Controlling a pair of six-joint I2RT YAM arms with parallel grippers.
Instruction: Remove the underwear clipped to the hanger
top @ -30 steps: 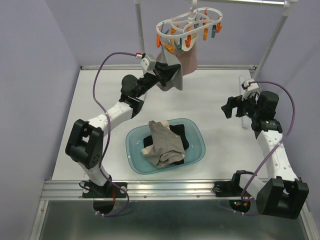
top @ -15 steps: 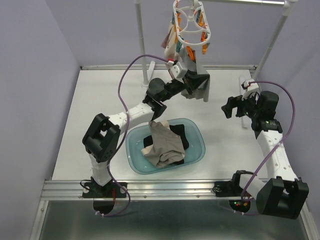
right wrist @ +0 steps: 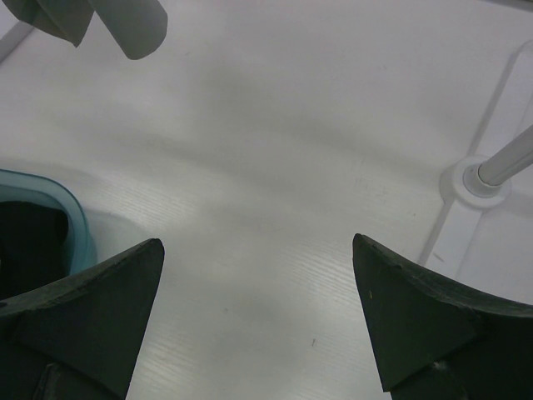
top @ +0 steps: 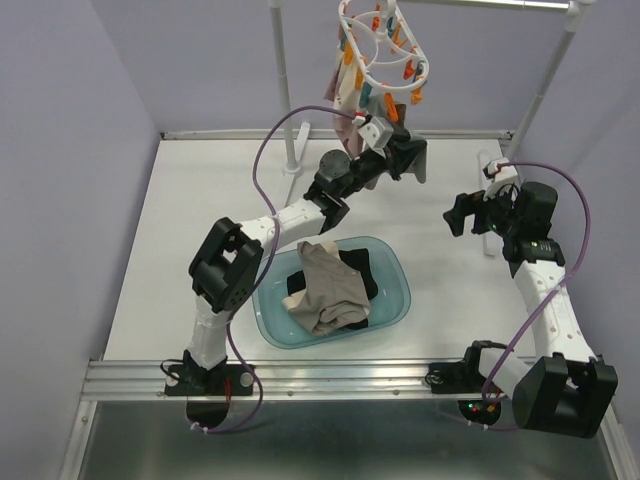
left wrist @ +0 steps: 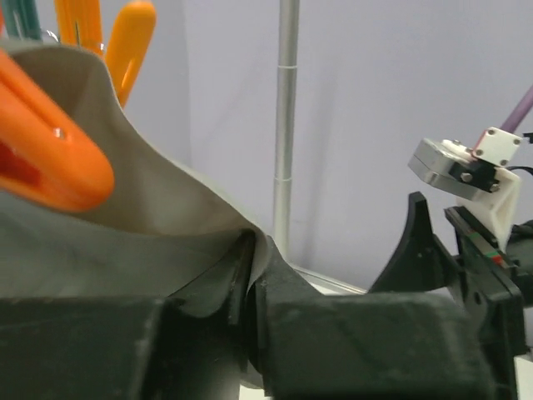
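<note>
Left fingers [left wrist: 358, 342] loosening on grey underwear [left wrist: 158, 217] just under hanger [top: 385, 60], orange clip [left wrist: 50, 158] biting its edge; set to tug it free, I'd judge. Right fingers [right wrist: 83, 308] spread wide, empty, parked well right of hanger to stay clear.

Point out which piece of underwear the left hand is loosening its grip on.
The grey one, between the left hand's fingers; the pink one hangs clipped, beige and black lie in the basin.

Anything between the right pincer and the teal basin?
Only bare white table separates the right pincer from the basin, seen from the top camera; the right wrist view agrees, basin rim at its left edge.
</note>
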